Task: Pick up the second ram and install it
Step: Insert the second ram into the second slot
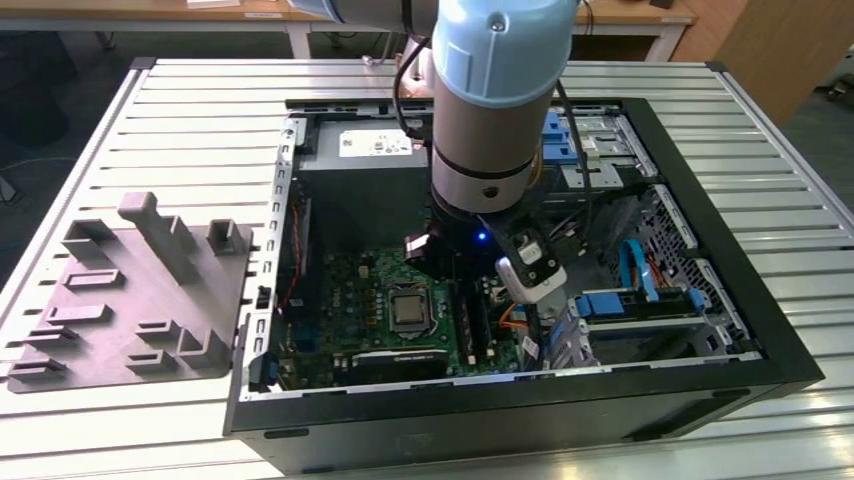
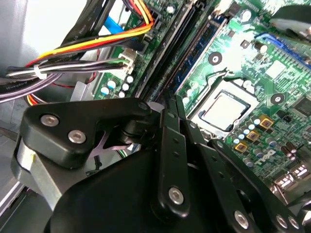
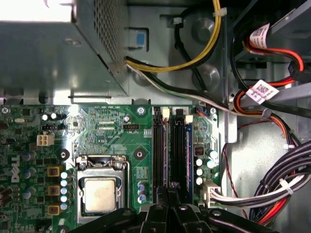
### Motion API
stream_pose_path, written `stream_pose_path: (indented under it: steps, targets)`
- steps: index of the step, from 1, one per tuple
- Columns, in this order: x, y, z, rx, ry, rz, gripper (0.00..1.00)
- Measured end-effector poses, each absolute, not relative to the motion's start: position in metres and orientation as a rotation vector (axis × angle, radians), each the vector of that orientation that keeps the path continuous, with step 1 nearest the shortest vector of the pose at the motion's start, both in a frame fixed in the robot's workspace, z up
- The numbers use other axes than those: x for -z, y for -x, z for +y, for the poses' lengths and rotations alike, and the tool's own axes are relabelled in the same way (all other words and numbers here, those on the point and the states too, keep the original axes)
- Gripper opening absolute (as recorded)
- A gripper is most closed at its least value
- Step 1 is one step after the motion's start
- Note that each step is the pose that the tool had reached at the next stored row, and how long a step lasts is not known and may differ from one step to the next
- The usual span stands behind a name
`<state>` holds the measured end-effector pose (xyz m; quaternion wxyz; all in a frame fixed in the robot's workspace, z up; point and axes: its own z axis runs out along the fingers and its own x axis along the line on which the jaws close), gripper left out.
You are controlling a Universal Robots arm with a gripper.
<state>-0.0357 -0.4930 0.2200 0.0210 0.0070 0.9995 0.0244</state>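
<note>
My gripper (image 2: 174,103) hangs low inside the open computer case (image 1: 747,330), over the black memory slot rails (image 3: 159,150) beside the processor socket (image 3: 99,194). In both wrist views its fingers are drawn together, with nothing visible between them (image 3: 170,195). A thin bluish stick, which I take for the second ram (image 3: 188,150), stands on edge in the slot farthest from the socket and runs away from the fingertips (image 2: 198,46). In the exterior view the arm's wrist (image 1: 483,190) hides part of the slots.
The grey power-supply box (image 3: 48,58) sits just beyond the slots. Bundled cables (image 2: 87,46) crowd the side away from the socket, by the blue-tabbed drive bays (image 1: 641,300). Outside the case, a grey moulded fixture (image 1: 134,290) lies on the slatted table at the exterior view's left.
</note>
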Motion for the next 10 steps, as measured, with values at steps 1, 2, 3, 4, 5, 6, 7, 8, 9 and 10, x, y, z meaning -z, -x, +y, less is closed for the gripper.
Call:
stream_pose_path:
  steps: [1, 2, 3, 4, 5, 6, 7, 8, 9, 10]
  targets:
    - [-0.2200, 0.0356, -0.4929, -0.076, -0.022, 3.099, 0.11]
    - [-0.2200, 0.0356, -0.4929, -0.077, -0.022, 3.099, 0.11]
    - [-0.2198, 0.0356, -0.4929, -0.077, -0.022, 3.099, 0.11]
    - [-0.2193, 0.0356, -0.4929, -0.077, -0.022, 3.099, 0.11]
    - [-0.2192, 0.0356, -0.4929, -0.077, -0.022, 3.099, 0.11]
    - [-0.2191, 0.0356, -0.4929, -0.076, -0.022, 3.099, 0.11]
    - [-0.2191, 0.0356, -0.4929, -0.077, -0.022, 3.099, 0.11]
    - [-0.2191, 0.0356, -0.4929, -0.077, -0.022, 3.099, 0.11]
    - [-0.2191, 0.0356, -0.4929, -0.076, -0.022, 3.099, 0.11]
    - [-0.2191, 0.0356, -0.4929, -0.077, -0.022, 3.099, 0.11]
